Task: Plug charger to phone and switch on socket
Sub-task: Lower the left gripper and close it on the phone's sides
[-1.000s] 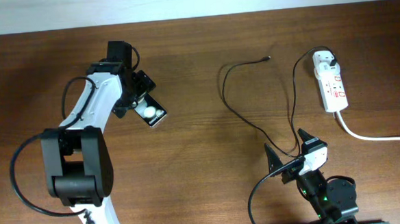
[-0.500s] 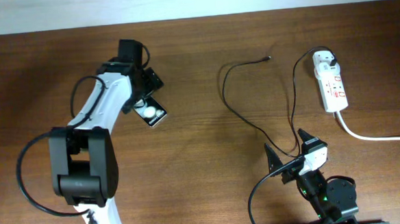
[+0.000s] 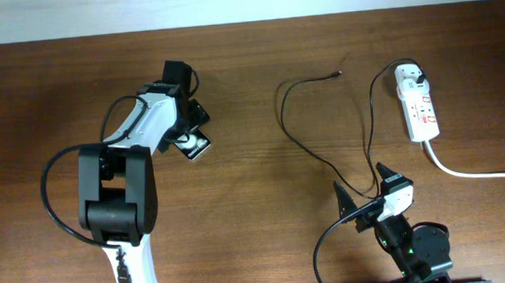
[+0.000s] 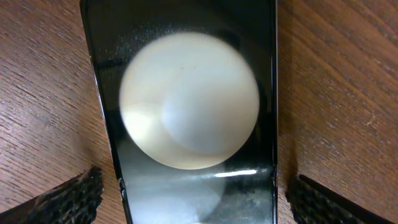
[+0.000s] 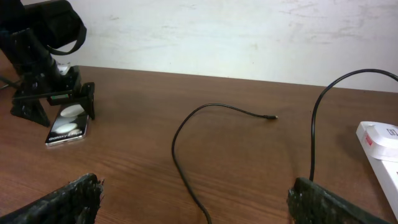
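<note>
Black phone (image 3: 195, 145) is lying flat, left gripper (image 3: 185, 128) is hanging released, its 2 fingers (image 4: 65, 200) flanking it; right gripper (image 3: 364, 186) is resting spread, empty.

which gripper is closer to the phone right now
Left. The left gripper hangs right over the phone, jaws open to either side of it. The right gripper sits open far across the table, beside the charger cable.

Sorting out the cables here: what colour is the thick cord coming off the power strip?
The cord is white, clearest in the overhead view.
</note>
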### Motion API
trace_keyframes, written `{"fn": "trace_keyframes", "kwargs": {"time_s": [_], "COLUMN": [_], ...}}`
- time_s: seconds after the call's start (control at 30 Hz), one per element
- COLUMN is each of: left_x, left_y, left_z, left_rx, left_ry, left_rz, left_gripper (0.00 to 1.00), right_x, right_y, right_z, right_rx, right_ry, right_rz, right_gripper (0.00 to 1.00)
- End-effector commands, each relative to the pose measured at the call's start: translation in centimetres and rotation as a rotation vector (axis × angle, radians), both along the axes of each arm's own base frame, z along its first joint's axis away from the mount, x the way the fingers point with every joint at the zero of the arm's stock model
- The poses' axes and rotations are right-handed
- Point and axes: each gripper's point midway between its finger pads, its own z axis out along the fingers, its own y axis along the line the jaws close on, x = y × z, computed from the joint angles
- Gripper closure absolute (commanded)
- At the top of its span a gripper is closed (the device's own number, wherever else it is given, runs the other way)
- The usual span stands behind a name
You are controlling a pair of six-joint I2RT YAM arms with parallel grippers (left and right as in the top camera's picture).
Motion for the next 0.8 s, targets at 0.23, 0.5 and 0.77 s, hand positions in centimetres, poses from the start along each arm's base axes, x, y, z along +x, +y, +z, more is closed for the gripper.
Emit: {"fn": "trace_keyframes", "kwargs": {"time_s": [0.23,0.5,0.77], "left_x": [0.6,0.3,-1.1], "left_y": [1.1,0.6,0.1], "left_z": [-0.9,-1.1,-1.7], "left_rx": [-0.006,-0.035,-0.038], "left_ry": [-0.004,0.008,0.077], "left_rz": [0.067,0.061,-0.087], "left_gripper": [0.01,0.16,0.4], "right_x": [0.0,0.0,0.0], "right_y": [0.0,0.0,0.0], "right_z": [-0.3,-0.3,-0.3], "right_rx": [-0.007,-0.007,-0.007], "right_ry": [0.004,0.004,0.004], "right_rz": [0.003,0.003,0.003], "right_gripper": [0.01,0.01,0.01]}}
